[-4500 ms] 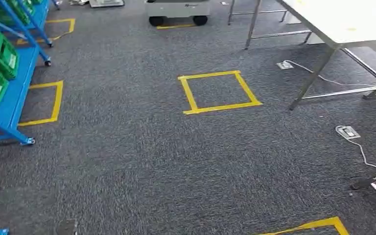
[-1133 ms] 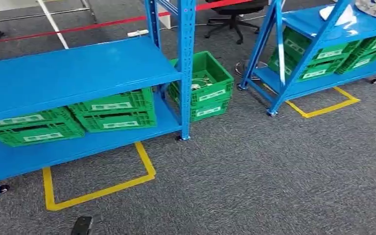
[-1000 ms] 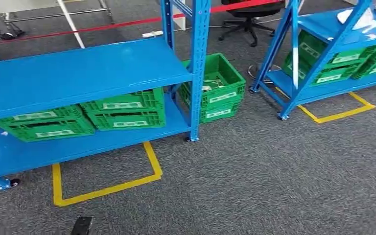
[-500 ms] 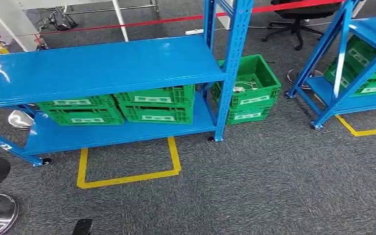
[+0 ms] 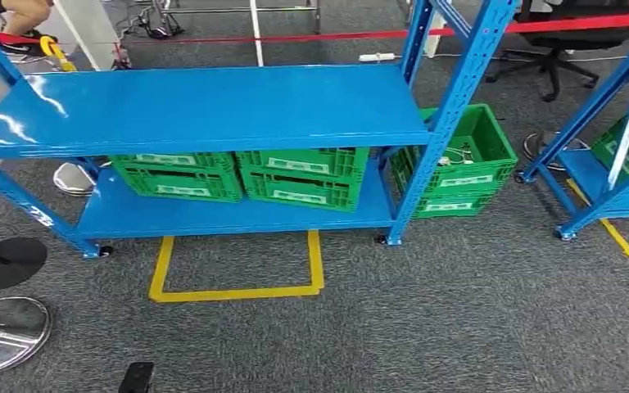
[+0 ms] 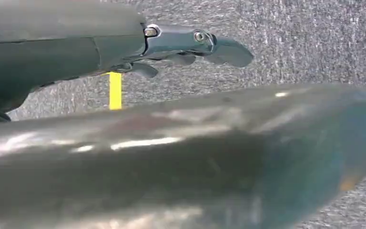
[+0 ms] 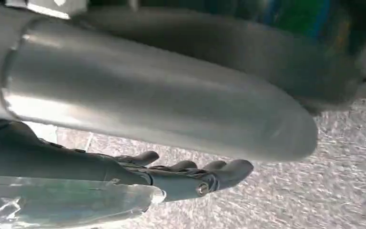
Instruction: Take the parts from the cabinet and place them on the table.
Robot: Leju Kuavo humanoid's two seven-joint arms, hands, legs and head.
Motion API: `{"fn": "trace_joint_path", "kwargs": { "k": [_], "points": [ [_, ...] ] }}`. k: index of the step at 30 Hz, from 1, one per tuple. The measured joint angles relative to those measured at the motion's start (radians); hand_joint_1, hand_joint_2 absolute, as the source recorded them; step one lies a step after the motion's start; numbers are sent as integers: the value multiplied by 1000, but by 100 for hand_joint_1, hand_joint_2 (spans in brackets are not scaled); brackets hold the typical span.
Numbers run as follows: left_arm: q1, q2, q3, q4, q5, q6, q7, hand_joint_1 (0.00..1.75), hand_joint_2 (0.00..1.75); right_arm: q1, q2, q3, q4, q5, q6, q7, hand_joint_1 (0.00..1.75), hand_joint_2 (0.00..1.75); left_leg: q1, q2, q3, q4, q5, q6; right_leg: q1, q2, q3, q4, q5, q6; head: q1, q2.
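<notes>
The left hand (image 6: 190,47) hangs over grey carpet, fingers extended and apart, holding nothing. The right hand (image 7: 181,176) is likewise released and empty. The blue cabinet (image 5: 213,106) stands ahead, long axis running left to right. Two stacks of two green crates (image 5: 237,176) sit side by side on its lower shelf, white labels facing forward, text unreadable. A third stack of green crates (image 5: 459,168) stands on the floor beside the cabinet's right post.

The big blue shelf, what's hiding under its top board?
Under the top board two stacks of two green crates sit side by side on the lower shelf. The board covers their open tops, so what's inside cannot be seen.
</notes>
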Motion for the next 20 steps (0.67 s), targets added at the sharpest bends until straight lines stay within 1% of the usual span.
{"fn": "trace_joint_path", "kwargs": {
  "k": [1, 2, 4, 5, 6, 7, 8, 9, 10, 11, 12, 13, 14, 15, 16, 17, 18, 19, 20],
  "points": [
    [1, 2, 0, 0, 0, 0, 0, 0, 0, -3, 0, 0, 0, 3, -2, 0, 0, 0, -9, -4, -4, 4, -2, -10, -1, 6, 19, -40, -4, 1, 1, 0],
    [-1, 1, 0, 0, 1, 2, 0, 0, 0, -2, 0, 0, 0, 7, -6, 0, 0, 0, -9, -11, -7, 7, 2, -16, -1, 10, 16, -41, 2, -11, -4, 0],
    [0, 0, 0, 0, 5, 9, 0, 0, 0, -2, 0, 0, 0, 16, -20, 0, 0, 0, -6, -12, -9, 1, 9, -27, 5, 4, 13, -35, 3, -20, -3, 0],
    [1, -1, 0, 0, 7, 10, 0, 0, 0, -2, 0, 0, 0, 19, -24, 1, 0, 0, -5, -16, -9, 1, 10, -31, 4, -1, 13, -37, 6, -26, -3, 0],
    [1, -1, 0, 0, 9, 12, 1, 0, 0, -3, 0, 0, 0, 20, -29, 3, 0, 0, -3, -12, -13, 10, -1, -35, -2, -8, 14, -41, 10, -35, -3, 0],
    [0, -3, 0, 0, 9, 15, 1, 0, 0, -4, 0, 0, 0, 23, -31, 7, 0, 0, -5, -5, -30, 47, -31, -40, -1, -12, 14, -41, 10, -42, -8, 0],
    [-1, -3, 0, 0, 9, 16, 1, 0, 0, -5, 0, 0, 0, 23, -32, 8, 0, 0, -4, -3, -64, 121, -75, -45, -1, -19, 12, -41, 9, -48, -10, 0],
    [-2, -3, 0, 0, 9, 18, 1, 0, 0, -5, 0, 0, 0, 21, -31, 8, 0, 0, -4, -3, -103, 206, -113, -47, 1, -26, 11, -41, 8, -50, -10, 0],
    [-2, -4, 0, 0, 10, 18, 2, 0, 0, -3, 0, 0, 0, 18, -30, 8, 0, 0, -4, -3, -139, 281, -141, -48, 2, -33, 10, -41, 8, -51, -10, 0],
    [0, -5, 0, 0, 10, 18, 2, 0, 0, -2, 0, 0, 0, 12, -27, 8, 0, 0, -4, -3, -159, 324, -150, -49, 3, -34, 9, -41, 8, -52, -10, 0],
    [3, -6, 0, 0, 10, 18, 3, 0, 0, -2, 0, 0, 0, 5, -23, 8, 0, 0, -4, -2, -153, 315, -131, -47, 4, -38, 10, -40, 8, -51, -10, 0],
    [3, -6, 1, 0, 10, 18, 3, 0, 0, -3, 0, 0, 0, 2, -22, 8, 0, 0, -4, -2, -126, 263, -94, -45, 4, -40, 10, -40, 8, -51, -10, 0],
    [3, -6, 1, 0, 10, 18, 3, 0, 0, -4, 0, 0, 0, 0, -20, 8, 0, 0, -4, -1, -81, 177, -48, -41, 4, -41, 13, -40, 7, -51, -10, 0],
    [2, -6, 1, 0, 9, 18, 3, 0, 0, -5, 0, 0, 0, 0, -18, 8, 0, 0, -4, 5, -33, 91, -11, -36, 4, -41, 15, -40, 7, -50, -11, 0],
    [1, -6, 1, 0, 10, 18, 3, 0, 0, -6, 0, 0, 0, -1, -18, 8, 0, 0, -6, 20, -2, 33, -4, -32, 7, -41, 15, -40, 6, -45, -11, 0],
    [-2, -8, 1, 0, 10, 19, 3, 0, 0, -6, 0, 0, 0, -2, -17, 8, 0, 0, -8, 18, 8, 0, -16, -28, 14, -40, 11, -32, 2, -39, -11, 0],
    [-4, -8, 1, 0, 10, 19, 3, 0, 0, -6, 0, 0, 0, -2, -15, 8, 0, 0, -8, 18, 3, 8, -15, -25, 14, -43, 9, -36, 5, -33, -6, 0],
    [-4, -8, 1, 0, 10, 19, 3, 0, 0, -5, 0, 0, 0, -3, -15, 8, 0, 0, -9, 15, 3, 6, -14, -23, 13, -44, 11, -41, 7, -31, -11, 0],
    [-1, -10, 1, 0, 10, 19, 3, 0, 0, -4, 0, 0, 0, -2, -14, 8, 0, 0, -7, 14, 3, 2, -10, -27, 16, -43, 1, -40, 1, -55, -8, 0]
  ]
}}
